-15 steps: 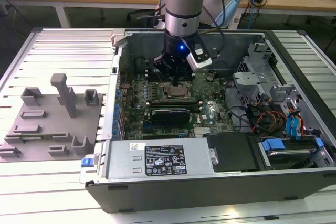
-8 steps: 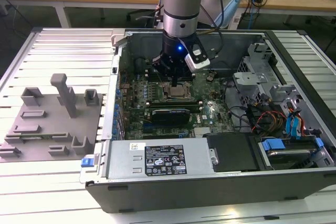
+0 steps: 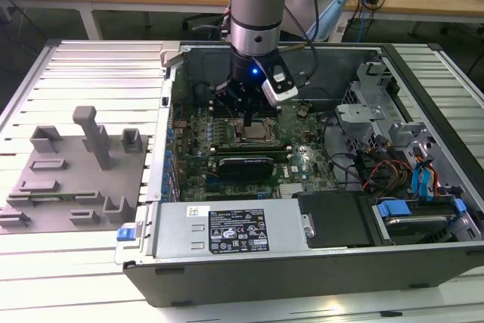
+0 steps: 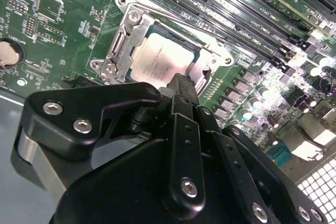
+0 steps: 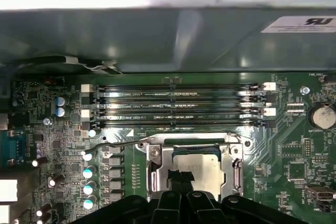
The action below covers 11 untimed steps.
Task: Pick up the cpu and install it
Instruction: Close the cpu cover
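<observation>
Cpu [image 3: 255,132] sits socketed at your gripper's [image 3: 248,119] six o'clock in the exterior view; you are not grasping it.

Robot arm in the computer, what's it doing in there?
The robot arm reaches down into an open computer case. Its claw hangs right over the cpu, the shiny silver square. The cpu lies flat inside the metal socket frame on the green motherboard. Whether the claw is touching the cpu cannot be told from these views.
</observation>
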Each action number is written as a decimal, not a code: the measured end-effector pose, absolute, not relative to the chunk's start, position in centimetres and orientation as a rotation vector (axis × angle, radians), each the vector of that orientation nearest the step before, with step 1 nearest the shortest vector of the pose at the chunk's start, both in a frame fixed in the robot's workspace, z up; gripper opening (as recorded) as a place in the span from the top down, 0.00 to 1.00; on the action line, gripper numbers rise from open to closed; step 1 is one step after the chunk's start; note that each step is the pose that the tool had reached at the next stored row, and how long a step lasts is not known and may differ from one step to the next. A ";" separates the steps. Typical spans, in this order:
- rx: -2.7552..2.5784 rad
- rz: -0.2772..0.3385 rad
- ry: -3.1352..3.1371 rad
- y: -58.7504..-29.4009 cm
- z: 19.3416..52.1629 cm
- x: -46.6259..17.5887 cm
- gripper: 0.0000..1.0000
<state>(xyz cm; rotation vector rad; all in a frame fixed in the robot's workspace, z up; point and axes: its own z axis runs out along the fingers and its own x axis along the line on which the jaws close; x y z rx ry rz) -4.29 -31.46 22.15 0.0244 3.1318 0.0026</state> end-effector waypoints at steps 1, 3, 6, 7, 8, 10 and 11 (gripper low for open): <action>0.025 0.003 3.132 -31.5 22.1 -4.4 0.89; 0.024 0.003 3.132 -31.6 22.0 -4.5 0.89; 0.025 0.003 3.132 -31.7 21.8 -4.7 0.89; 0.024 0.003 3.132 -31.7 21.7 -4.8 0.89; 0.024 0.003 3.132 -31.8 21.6 -4.9 0.89; 0.024 0.003 3.132 -31.8 21.1 -5.3 0.89; 0.024 0.003 3.131 -31.8 21.0 -5.5 0.89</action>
